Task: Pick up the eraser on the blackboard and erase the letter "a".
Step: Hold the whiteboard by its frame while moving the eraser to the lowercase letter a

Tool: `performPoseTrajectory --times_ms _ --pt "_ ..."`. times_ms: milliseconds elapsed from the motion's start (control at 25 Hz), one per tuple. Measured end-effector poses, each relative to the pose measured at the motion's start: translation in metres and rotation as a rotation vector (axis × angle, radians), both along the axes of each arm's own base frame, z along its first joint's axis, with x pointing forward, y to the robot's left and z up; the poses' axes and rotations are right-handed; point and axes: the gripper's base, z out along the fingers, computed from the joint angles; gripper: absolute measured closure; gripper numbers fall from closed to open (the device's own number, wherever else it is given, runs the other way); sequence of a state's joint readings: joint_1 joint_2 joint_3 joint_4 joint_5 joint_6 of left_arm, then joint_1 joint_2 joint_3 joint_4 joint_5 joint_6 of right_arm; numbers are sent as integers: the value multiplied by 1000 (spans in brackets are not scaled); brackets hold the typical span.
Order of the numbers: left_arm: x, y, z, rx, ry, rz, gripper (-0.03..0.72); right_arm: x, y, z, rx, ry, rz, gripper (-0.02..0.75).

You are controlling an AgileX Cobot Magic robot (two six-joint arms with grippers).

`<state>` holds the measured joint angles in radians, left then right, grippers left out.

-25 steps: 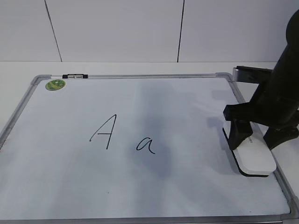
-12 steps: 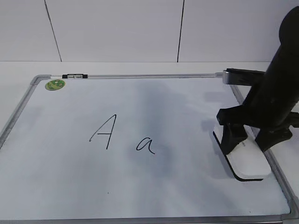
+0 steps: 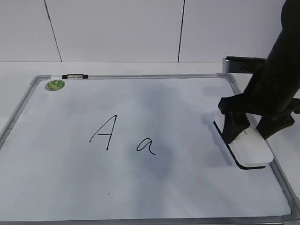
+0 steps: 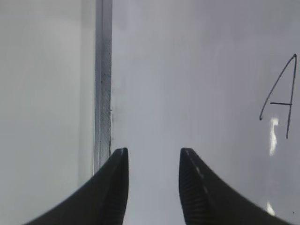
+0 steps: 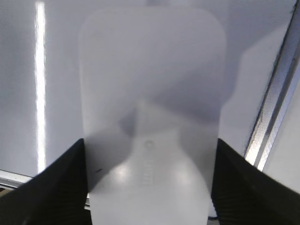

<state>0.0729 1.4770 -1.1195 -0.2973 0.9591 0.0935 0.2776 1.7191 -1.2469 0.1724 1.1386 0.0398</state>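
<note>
The white eraser (image 3: 251, 149) with its black felt underside is gripped across its width by my right gripper (image 3: 253, 133), over the right side of the blackboard (image 3: 187, 108) near its right frame. In the right wrist view the eraser (image 5: 150, 117) fills the middle, with a finger (image 5: 61, 183) against each long side. The small letter "a" (image 3: 146, 145) sits mid-board, well left of the eraser, beside a taller capital "A" (image 3: 105, 132). My left gripper (image 4: 152, 157) is open and empty over the board's left frame (image 4: 103, 84); it does not show in the exterior view.
A round green sticker (image 3: 55, 85) and a small black clip (image 3: 75, 76) sit at the board's far left corner. A dark flat part of my right gripper shows near the far right corner. The white table surrounds the board.
My right gripper has carried the eraser a little to the left and farther back on the board, away from the right frame. The letters are unchanged.
</note>
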Motion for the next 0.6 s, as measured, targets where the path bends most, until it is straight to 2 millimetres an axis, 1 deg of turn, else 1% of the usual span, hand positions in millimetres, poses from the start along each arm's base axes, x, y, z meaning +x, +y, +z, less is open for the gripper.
performPoseTrajectory --times_ms 200,360,480,600 --pt "32 5 -13 26 37 -8 440 3 1 5 2 -13 4 185" --pt "55 7 -31 36 80 -14 442 3 1 7 3 -16 6 185" --pt "68 9 -51 42 132 -19 442 3 1 7 0 -10 7 185" --pt "76 11 -69 56 178 -27 442 3 1 7 0 -9 9 185"
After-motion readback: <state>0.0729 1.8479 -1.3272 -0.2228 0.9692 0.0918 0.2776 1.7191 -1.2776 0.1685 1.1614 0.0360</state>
